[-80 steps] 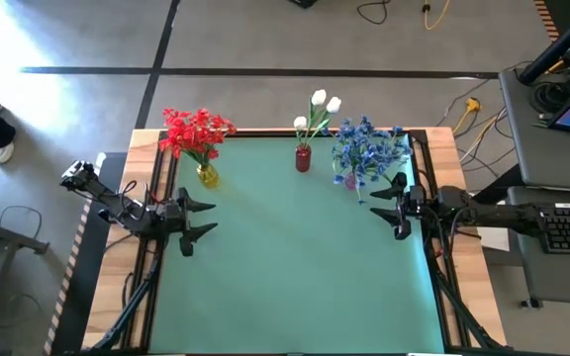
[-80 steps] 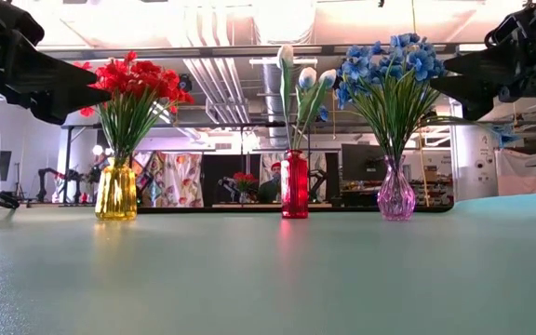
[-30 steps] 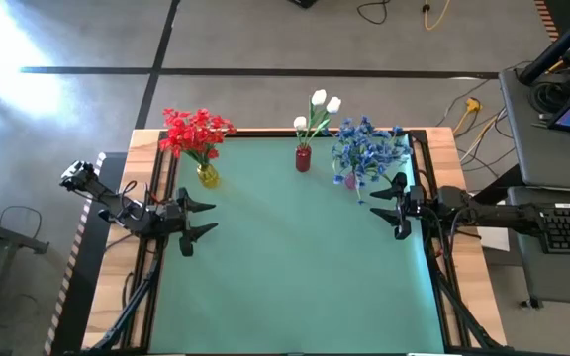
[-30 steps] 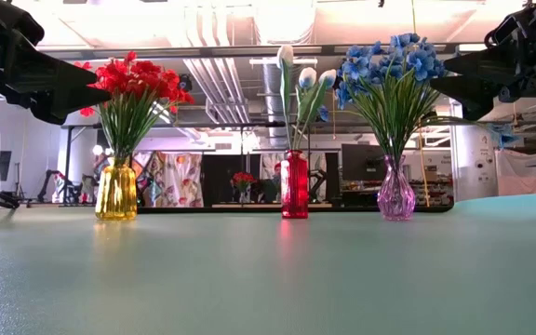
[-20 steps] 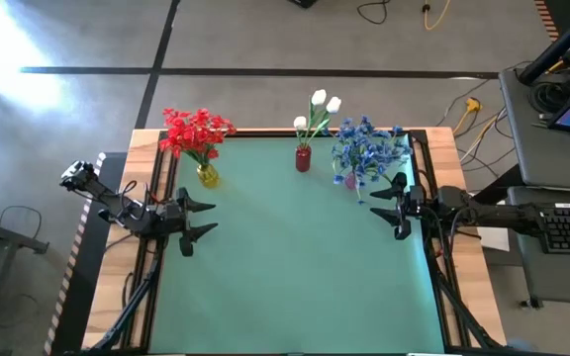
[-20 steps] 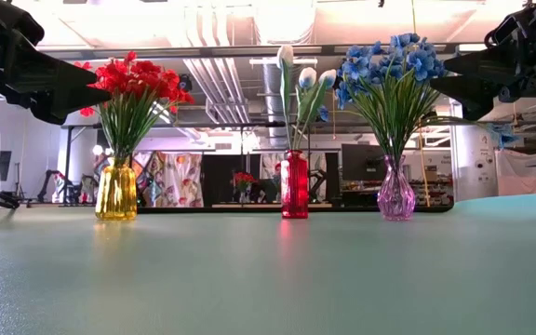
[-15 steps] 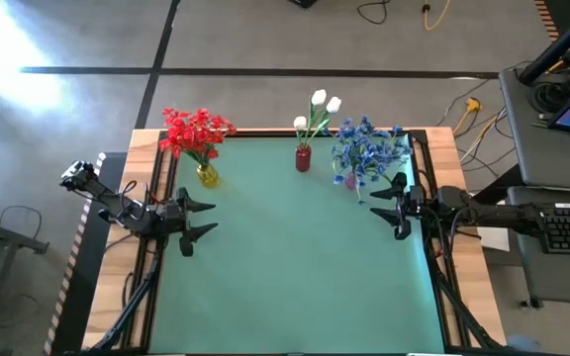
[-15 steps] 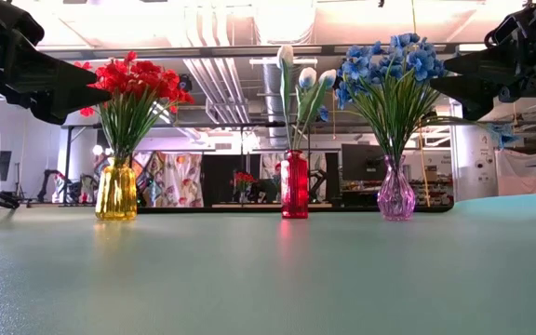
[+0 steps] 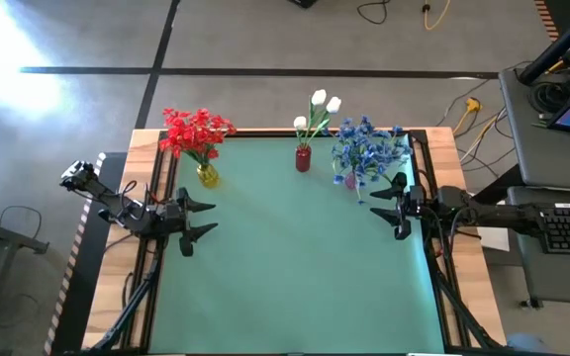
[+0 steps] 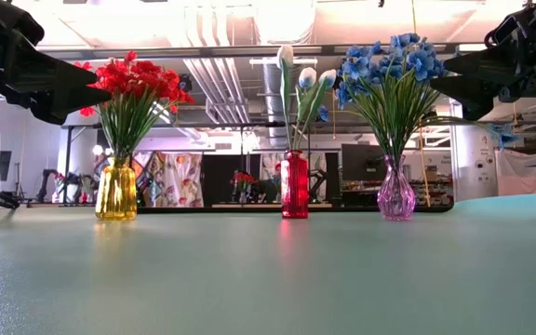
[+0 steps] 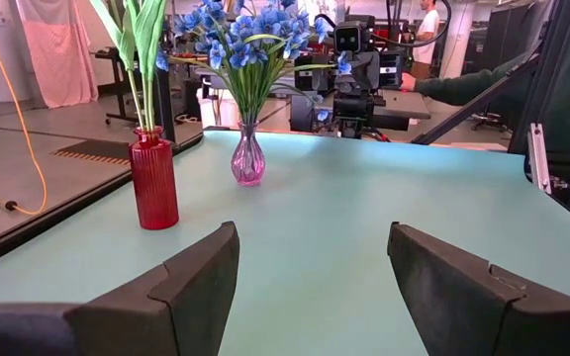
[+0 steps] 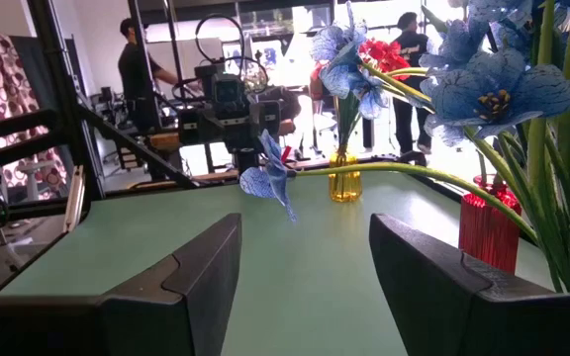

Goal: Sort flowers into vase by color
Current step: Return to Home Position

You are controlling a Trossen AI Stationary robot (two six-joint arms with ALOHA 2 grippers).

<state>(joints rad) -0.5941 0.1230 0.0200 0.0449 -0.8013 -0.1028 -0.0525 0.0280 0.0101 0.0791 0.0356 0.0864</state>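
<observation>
Sorting table: flat green-topped table (image 9: pixel 295 267), no loose stems on it, nothing shifted in the last seconds.
Left gripper: dark two-finger left gripper (image 9: pixel 215 218) parked at the left edge, jaws wide, empty.
Right gripper: dark two-finger right gripper (image 9: pixel 374 208) at the right edge, half open, empty.
Blue: blue blossom sprays (image 9: pixel 367 148) upright in pink glass vase (image 9: pixel 350 181).
Red: red clustered blooms (image 9: pixel 196 132) in yellow glass vase (image 9: pixel 207 176).
White: white tulip-like buds (image 9: pixel 320 104) in red glass vase (image 9: pixel 303 159), between the others.
Verdict: sorting looks finished, arms apparently home.

The red flowers (image 9: pixel 197 132) are standing upright in the yellow vase (image 9: pixel 207 176) at the far left of my table (image 9: pixel 295 277); the white flowers (image 9: pixel 319 106) are rising from the red vase (image 9: pixel 303 160) at far centre; the blue flowers (image 9: pixel 368 148) are spreading from the pink vase (image 10: pixel 396 196) at far right
</observation>
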